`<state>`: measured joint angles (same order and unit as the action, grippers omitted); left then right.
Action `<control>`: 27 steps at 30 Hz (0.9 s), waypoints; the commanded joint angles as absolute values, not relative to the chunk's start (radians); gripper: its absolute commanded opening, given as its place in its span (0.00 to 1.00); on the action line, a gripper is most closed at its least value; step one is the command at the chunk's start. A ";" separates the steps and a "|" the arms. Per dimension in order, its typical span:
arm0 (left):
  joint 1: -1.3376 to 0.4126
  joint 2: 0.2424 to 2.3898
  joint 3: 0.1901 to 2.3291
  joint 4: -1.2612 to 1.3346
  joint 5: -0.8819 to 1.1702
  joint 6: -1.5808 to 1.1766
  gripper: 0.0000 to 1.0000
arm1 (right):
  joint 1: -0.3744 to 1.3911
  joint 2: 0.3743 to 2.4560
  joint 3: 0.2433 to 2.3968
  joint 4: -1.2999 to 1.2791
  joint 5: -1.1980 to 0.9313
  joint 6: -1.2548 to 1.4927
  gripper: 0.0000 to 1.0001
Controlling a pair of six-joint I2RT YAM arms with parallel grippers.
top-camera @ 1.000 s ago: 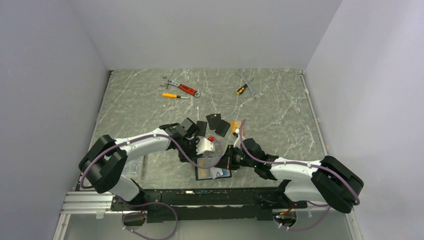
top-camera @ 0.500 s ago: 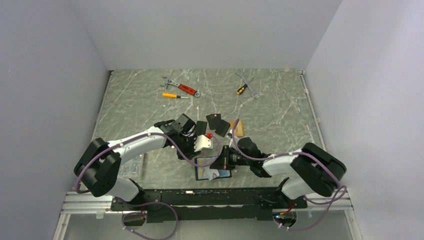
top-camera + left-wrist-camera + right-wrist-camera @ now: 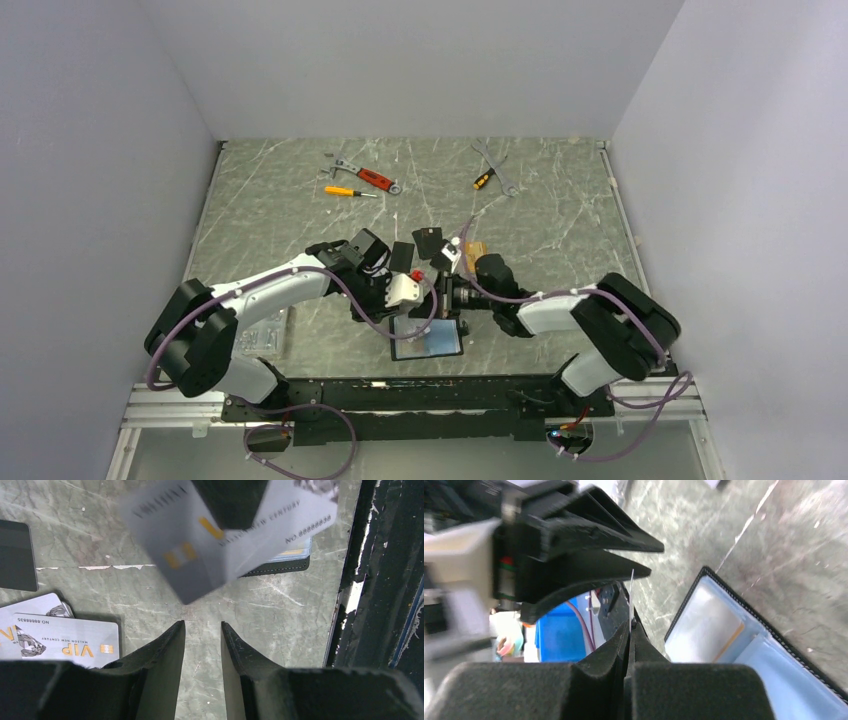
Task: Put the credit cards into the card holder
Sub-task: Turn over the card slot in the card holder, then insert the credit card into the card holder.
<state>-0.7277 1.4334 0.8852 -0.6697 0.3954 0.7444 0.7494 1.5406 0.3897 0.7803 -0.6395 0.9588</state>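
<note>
When the bench was viewed from above, the card holder (image 3: 430, 342) was found lying open on the table (image 3: 560, 230), close to the near edge. The two grippers were positioned close together just over its far side. Its pale blue-grey lining was turned upward (the pockets were only partly in view).

The right gripper (image 3: 630, 626) was recorded as fully closed, with a silver card (image 3: 200, 545) pinched by the middle of one long side between its fingers. The card was held clear of the table and tilted, with the holder visible beyond it. From the right wrist it was seen edge-on, as a thin upright line just beside the lower finger of the other arm.

The left gripper (image 3: 202, 630) was noted as partly open, with a narrow gap left between its fingers. Nothing was held in it, and bare table was seen through the gap.

Two further silver cards (image 3: 70, 641), overlapping, were observed flat on the table at the left of the left wrist view, with a black card (image 3: 17, 555) lying just beyond them. A gold-orange card (image 3: 476, 250) was seen beside the right arm. A red-handled wrench (image 3: 368, 178) and an orange-handled screwdriver (image 3: 345, 190) were logged near the far edge, well apart from the cards.
</note>
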 commanded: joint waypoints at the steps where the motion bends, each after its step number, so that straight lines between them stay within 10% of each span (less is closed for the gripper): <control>1: -0.723 1.409 0.916 -0.679 0.421 0.773 0.38 | 0.688 1.409 0.412 0.734 -0.658 0.884 0.00; 27: -0.970 1.345 0.694 -0.419 0.330 0.800 0.40 | 0.719 1.346 0.198 0.727 -0.298 0.954 0.00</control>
